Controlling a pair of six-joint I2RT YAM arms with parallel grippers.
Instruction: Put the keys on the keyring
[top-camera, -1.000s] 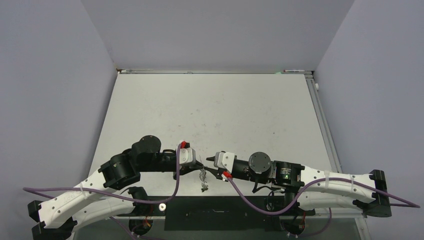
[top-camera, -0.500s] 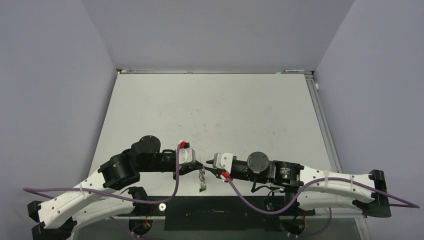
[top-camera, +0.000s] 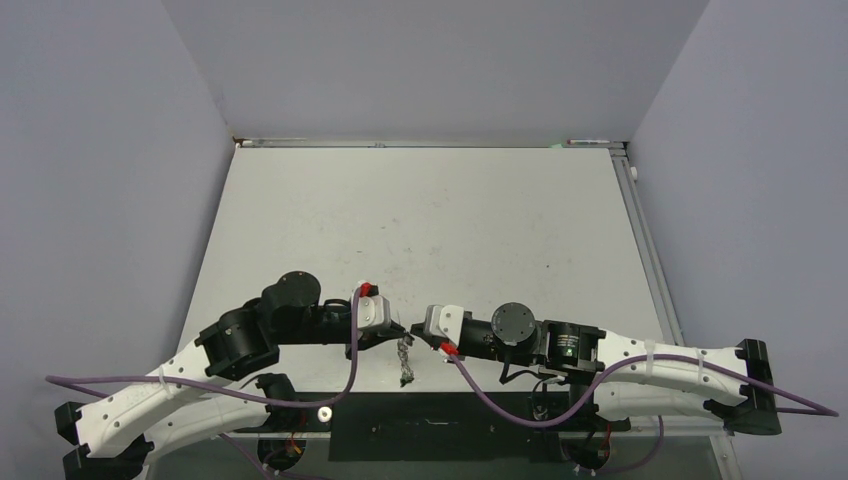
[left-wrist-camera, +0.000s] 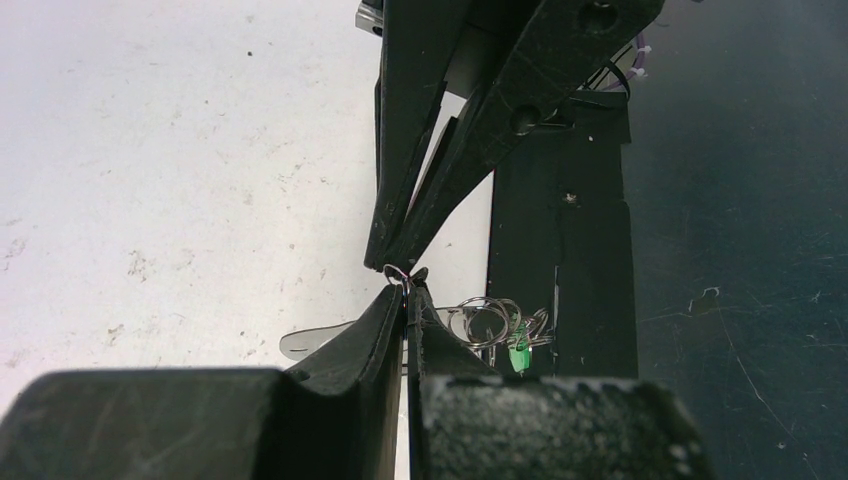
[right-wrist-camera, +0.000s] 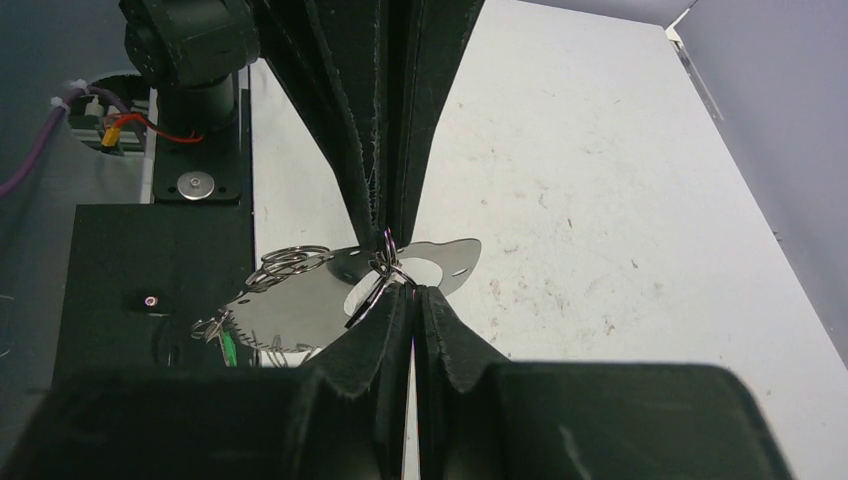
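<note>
The keyring (top-camera: 405, 358) hangs between my two grippers near the table's front edge. It shows as silver rings (left-wrist-camera: 489, 320), a green piece (left-wrist-camera: 518, 356) and a flat, shiny metal plate. My left gripper (left-wrist-camera: 406, 284) is shut on a thin ring of it. My right gripper (right-wrist-camera: 411, 291) meets it tip to tip from the other side, shut on the same small ring (right-wrist-camera: 385, 263). In the right wrist view the plate (right-wrist-camera: 320, 295) and the green piece (right-wrist-camera: 229, 346) dangle to the left. I cannot pick out any keys in the dangling cluster.
A black base plate (top-camera: 430, 425) lies along the near edge under the arms. Purple cables (top-camera: 500, 400) loop from both wrists. The white table (top-camera: 430, 220) stretches away behind, with walls on three sides.
My right gripper has closed with its tips at the left gripper's. The keyring's hanging part has swung slightly. The left arm has stayed put.
</note>
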